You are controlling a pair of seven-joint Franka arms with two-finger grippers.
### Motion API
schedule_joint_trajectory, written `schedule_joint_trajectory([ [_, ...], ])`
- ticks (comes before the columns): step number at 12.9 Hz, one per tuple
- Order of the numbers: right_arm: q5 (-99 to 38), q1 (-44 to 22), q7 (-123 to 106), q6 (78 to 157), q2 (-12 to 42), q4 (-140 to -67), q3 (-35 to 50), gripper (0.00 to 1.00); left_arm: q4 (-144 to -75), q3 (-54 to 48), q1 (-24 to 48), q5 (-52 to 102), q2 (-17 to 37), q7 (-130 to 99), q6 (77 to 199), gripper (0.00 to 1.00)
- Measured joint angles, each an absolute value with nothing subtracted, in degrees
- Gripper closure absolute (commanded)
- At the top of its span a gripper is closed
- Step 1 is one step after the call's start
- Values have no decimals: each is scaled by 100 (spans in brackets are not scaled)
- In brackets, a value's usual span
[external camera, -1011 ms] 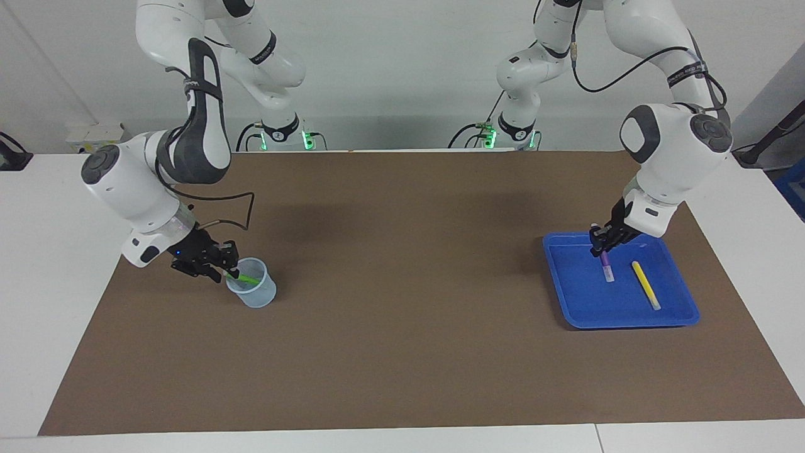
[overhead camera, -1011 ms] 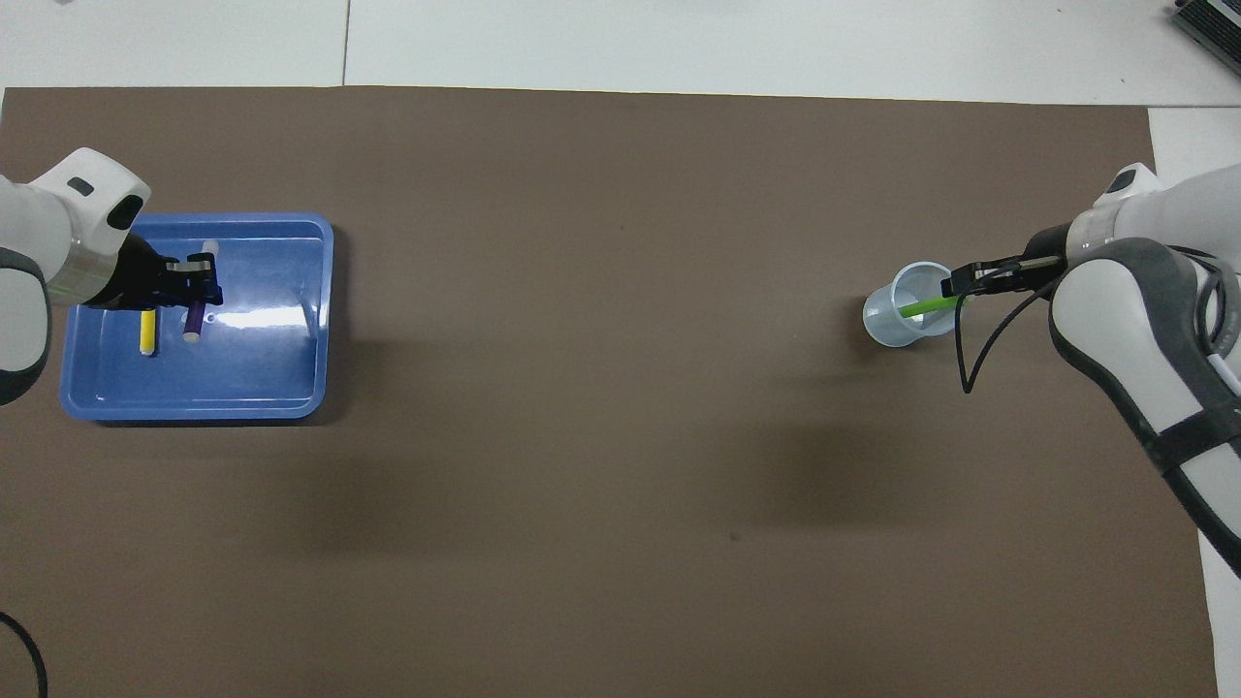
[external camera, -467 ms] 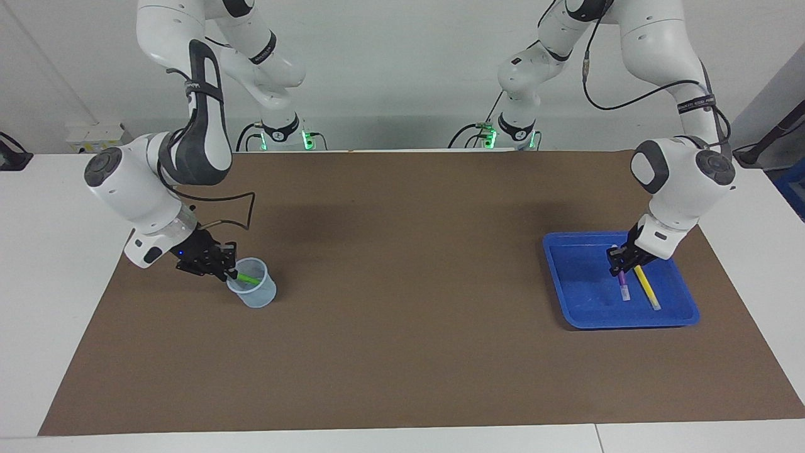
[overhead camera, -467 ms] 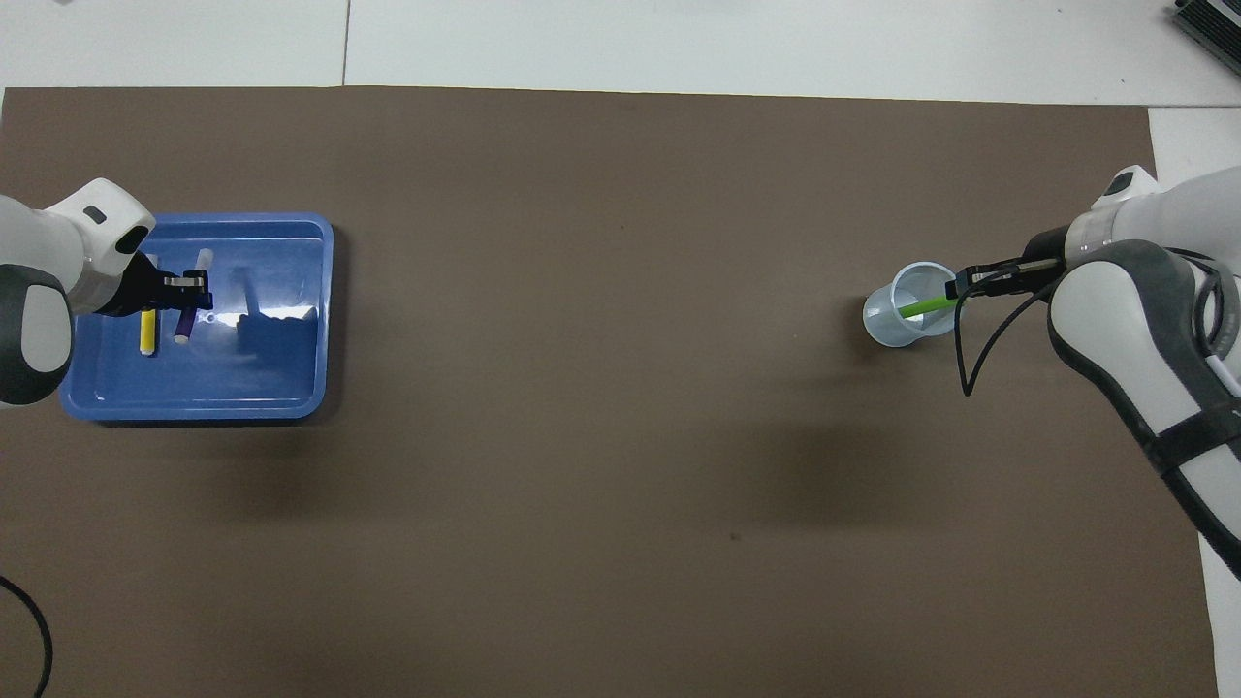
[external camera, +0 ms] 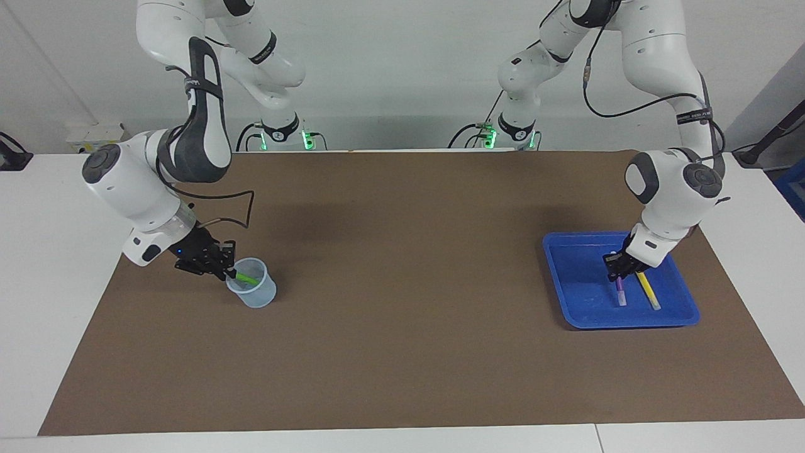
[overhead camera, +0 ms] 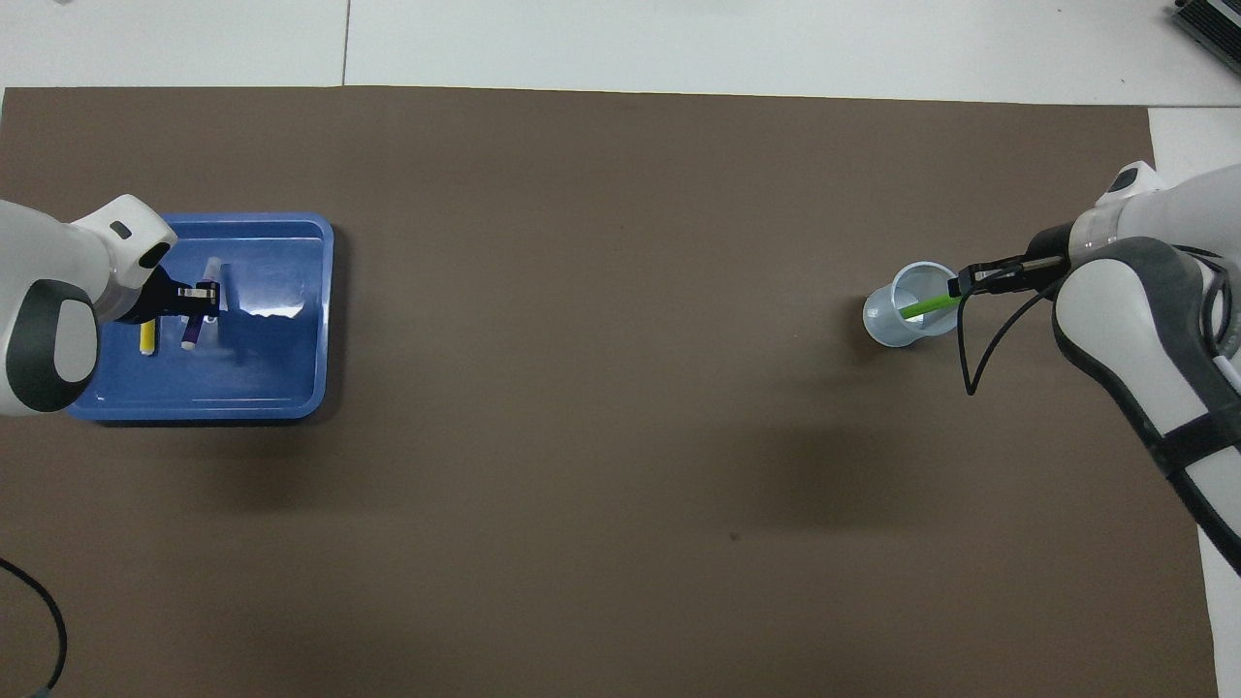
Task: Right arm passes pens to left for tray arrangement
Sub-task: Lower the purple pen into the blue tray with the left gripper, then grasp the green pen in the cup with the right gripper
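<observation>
The right claw (external camera: 230, 273) is clamped on the green pen (external camera: 247, 278) in the cup (external camera: 253, 292), so a slanted pull could tip it; the left claw (external camera: 617, 277), gripping the purple pen (external camera: 620, 291), may knock the yellow pen (external camera: 647, 290) in the tray (external camera: 575, 286).

Robotics lab. Two white robot arms (external camera: 188, 119) bolted at one edge of a white table (external camera: 38, 264), green status lights at their bases, loose cables. Brown mat (external camera: 402, 283) covers the work surface. Bare pale wall (external camera: 390, 63), power strip (external camera: 94, 133) against it.
</observation>
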State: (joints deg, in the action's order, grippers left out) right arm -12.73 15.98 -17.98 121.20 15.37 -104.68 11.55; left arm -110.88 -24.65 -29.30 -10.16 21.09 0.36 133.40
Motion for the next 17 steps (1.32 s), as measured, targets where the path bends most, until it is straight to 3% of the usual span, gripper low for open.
schedule_joint_trajectory([
  [8,-1272,1614,-1801,10595,1207,-9615,1149,97,-11298,-2465,-2976,-1017,2111,49,13637,100],
  [13,-1273,1614,-1609,9842,914,-9280,1155,100,-11299,-2465,-2976,-1018,2112,45,13639,45],
  [17,-1419,1611,-1152,9311,886,-8726,1196,100,-11241,-2470,-2976,-1017,2110,-63,13596,41],
])
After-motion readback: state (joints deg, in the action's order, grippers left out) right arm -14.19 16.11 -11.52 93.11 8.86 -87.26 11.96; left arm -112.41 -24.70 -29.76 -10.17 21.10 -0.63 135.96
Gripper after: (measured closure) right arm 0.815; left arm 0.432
